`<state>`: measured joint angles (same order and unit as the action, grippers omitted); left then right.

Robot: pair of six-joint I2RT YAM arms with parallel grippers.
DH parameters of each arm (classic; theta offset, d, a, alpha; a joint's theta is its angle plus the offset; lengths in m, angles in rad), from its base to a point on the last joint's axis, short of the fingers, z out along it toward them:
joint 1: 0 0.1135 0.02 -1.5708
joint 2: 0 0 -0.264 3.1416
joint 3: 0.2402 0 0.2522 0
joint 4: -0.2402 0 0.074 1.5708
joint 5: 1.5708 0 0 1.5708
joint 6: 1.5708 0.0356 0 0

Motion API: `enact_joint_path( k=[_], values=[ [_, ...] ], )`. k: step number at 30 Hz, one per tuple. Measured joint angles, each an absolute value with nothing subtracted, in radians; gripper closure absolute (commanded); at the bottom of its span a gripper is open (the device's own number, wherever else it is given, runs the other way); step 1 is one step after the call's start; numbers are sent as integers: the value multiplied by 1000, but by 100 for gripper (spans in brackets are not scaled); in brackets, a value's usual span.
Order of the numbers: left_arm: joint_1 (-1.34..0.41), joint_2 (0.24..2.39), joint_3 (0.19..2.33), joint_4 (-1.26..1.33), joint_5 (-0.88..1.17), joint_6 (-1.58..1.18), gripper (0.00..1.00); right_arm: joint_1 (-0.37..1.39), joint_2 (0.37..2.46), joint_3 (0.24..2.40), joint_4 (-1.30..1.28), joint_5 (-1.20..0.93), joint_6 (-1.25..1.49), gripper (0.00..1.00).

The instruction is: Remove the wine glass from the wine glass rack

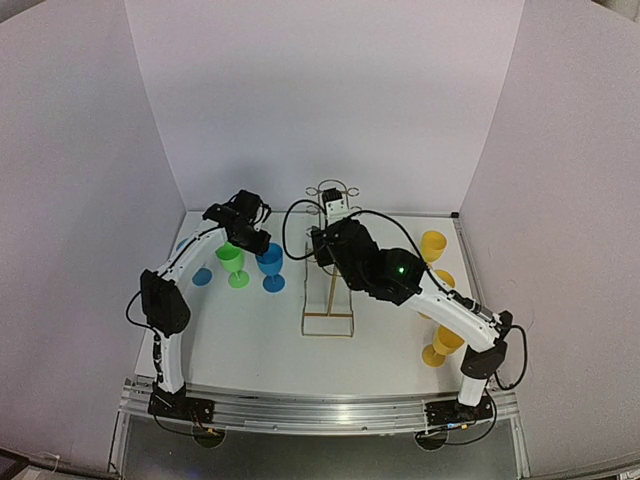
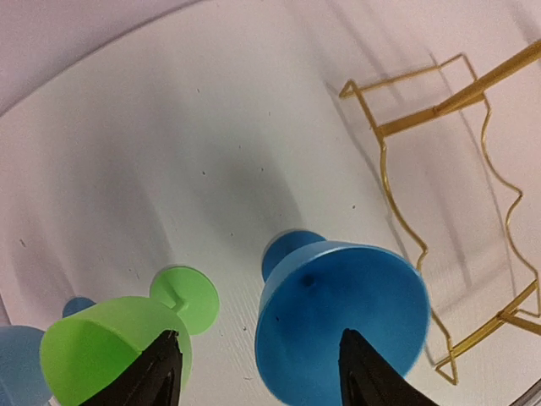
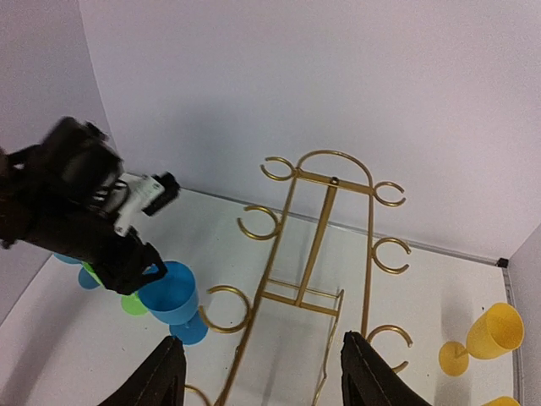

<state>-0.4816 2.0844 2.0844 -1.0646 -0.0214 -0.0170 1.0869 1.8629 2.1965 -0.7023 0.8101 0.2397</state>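
L side: pale blue glass (image 2: 15,364) at frame edge, mostly cut off. Green glass (image 2: 110,342) upright on table (image 1: 250,340). Blue wine glass (image 2: 338,296) just R of it, upright on own foot, off rack, near rack's L side. L gripper (image 2: 258,334) above the two glasses, fingers spread wide, gripping nothing. Centre: gold wire rack (image 3: 324,222) standing mid-table. R gripper (image 3: 259,338) facing rack from near side, fingers wide apart, nothing btwn them. Far R: yellow glasses (image 1: 433,245) on table, well apart from rack.
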Motion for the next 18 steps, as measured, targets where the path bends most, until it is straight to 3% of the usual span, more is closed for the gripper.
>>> enact_joint_path(
  k=[4, 11, 18],
  values=[
    [-479, 1872, 1971, -974, -23, -21, 26, 921, 1787, 2050, -704, 727, 271, 41],
    [-410, 1491, 1843, -879, -65, -64, 23, 631, 1534, 1733, -703, 596, 276, 39],
    [-287, 1204, 1449, -792, -134, -115, 22, 379, 1180, 1378, -694, 479, 243, 38]
  ],
)
